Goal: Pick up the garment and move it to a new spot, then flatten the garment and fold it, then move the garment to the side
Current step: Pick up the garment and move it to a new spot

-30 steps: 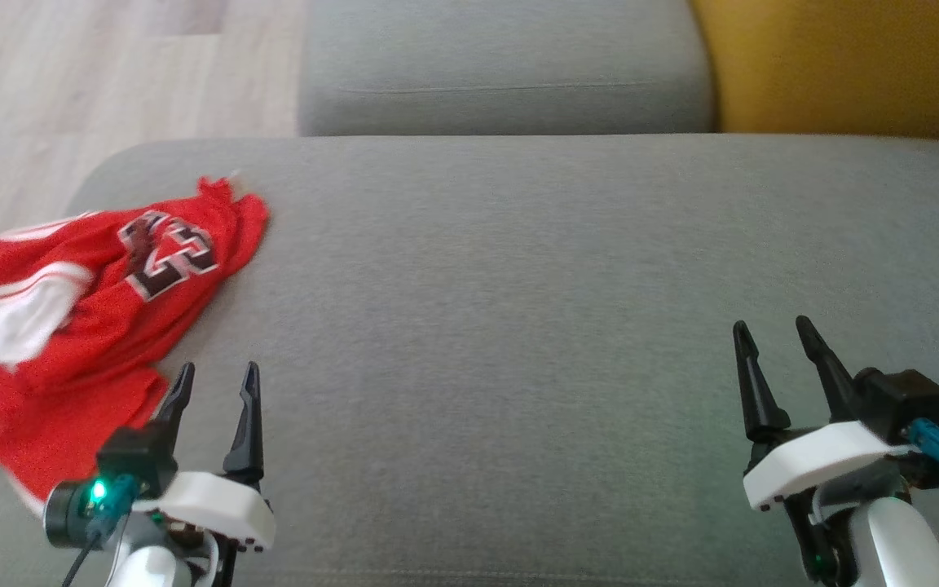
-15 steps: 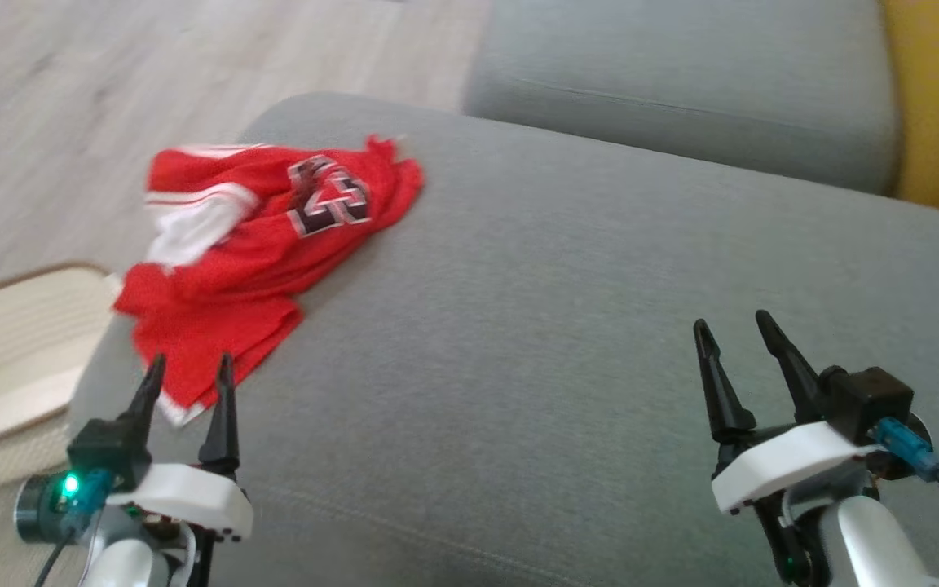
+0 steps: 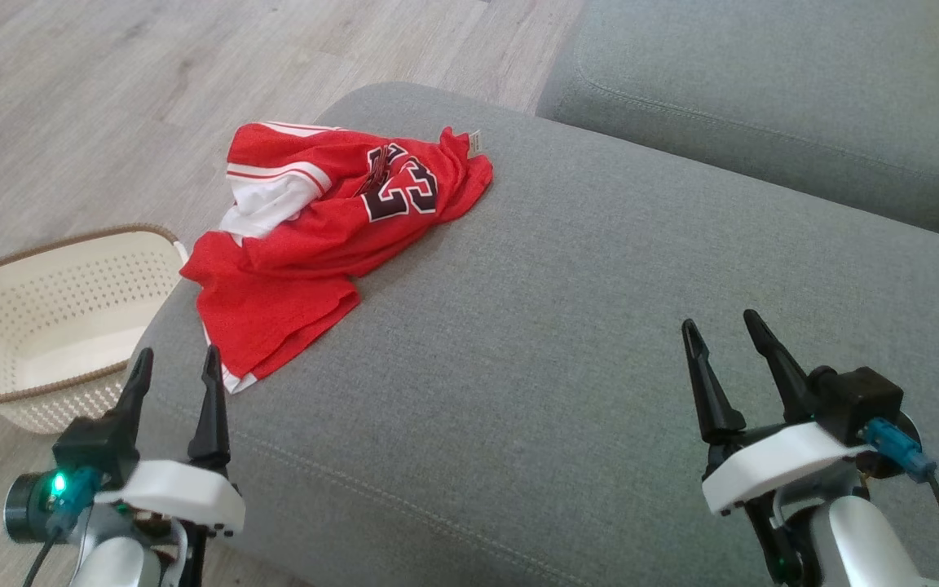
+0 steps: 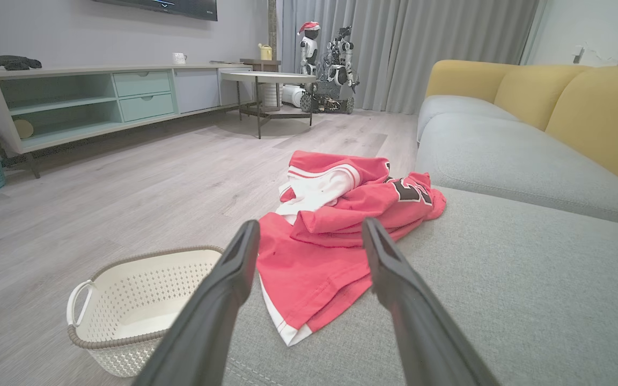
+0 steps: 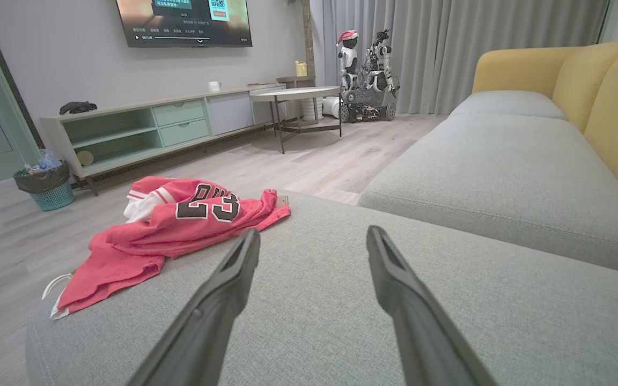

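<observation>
A crumpled red jersey [image 3: 331,228] with white trim and the number 23 lies at the left end of the grey sofa seat [image 3: 600,326], one corner hanging near the edge. In the left wrist view the jersey [image 4: 336,236] sits just beyond my fingers. From the right wrist the jersey [image 5: 180,225] shows off to the left. My left gripper [image 3: 178,365] is open and empty, a short way in front of the jersey's near hem. Far to the right, my right gripper [image 3: 722,330] hovers open and empty over bare cushion.
A white perforated basket [image 3: 46,318] stands on the wooden floor [image 3: 111,98] beside the sofa's left end. A second grey seat cushion [image 3: 763,106] lies behind, with yellow backrests [image 4: 582,107]. A TV cabinet [image 5: 142,128] and a round table [image 5: 295,96] stand far off.
The head camera has swung left, so the whole picture shifted and the basket and floor came into view. Both grippers stay open in much the same pose. The jersey lies unmoved.
</observation>
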You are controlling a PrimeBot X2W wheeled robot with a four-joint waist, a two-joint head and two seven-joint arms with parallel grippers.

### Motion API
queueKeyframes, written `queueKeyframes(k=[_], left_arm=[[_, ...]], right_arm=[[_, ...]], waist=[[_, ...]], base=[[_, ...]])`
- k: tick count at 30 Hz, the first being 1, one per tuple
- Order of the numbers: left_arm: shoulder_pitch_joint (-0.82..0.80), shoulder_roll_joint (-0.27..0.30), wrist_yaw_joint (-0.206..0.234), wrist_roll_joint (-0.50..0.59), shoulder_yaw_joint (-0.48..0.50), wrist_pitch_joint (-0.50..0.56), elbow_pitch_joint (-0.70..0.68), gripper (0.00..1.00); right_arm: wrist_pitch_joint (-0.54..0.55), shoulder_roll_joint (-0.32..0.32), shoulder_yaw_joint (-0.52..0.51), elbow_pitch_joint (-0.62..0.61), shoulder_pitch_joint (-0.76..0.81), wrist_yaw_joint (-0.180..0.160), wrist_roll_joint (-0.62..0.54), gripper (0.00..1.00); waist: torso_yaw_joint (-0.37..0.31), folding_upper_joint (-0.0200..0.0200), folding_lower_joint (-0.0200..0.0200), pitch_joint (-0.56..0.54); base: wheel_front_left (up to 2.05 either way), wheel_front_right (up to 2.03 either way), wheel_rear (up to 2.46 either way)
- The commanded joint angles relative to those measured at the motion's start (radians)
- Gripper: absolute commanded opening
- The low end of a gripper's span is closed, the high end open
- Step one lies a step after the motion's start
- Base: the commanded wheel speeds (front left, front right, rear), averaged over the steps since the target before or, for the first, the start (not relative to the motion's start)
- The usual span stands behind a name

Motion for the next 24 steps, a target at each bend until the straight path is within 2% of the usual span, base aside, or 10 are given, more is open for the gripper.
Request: queueKeyframes(k=[1, 17, 24], left_arm=[[-0.045, 0.021, 0.008, -0.009, 0.038, -0.001, -0.039, 1.00], [-0.058, 0.029, 0.015, -0.021, 0.030, 0.012, -0.051, 1.00], [-0.153, 0.037, 0.004, -0.029, 0.030, 0.029, -0.065, 1.00]], right_arm=[[0.000, -0.003, 0.021, -0.036, -0.022, -0.001, -0.005, 1.00], [0.002, -0.002, 0.021, -0.036, -0.031, -0.001, -0.004, 1.00], [0.033, -0.011, 0.015, -0.086, -0.055, -0.001, -0.023, 1.00]], waist=[[-0.001, 0.0000, 0.0000, 0.000], [-0.029, 0.0000, 0.0000, 0.014], [-0.073, 0.0000, 0.0000, 0.109]], base=[[0.00, 0.00, 0.00], [0.00, 0.00, 0.00], [0.00, 0.00, 0.00]])
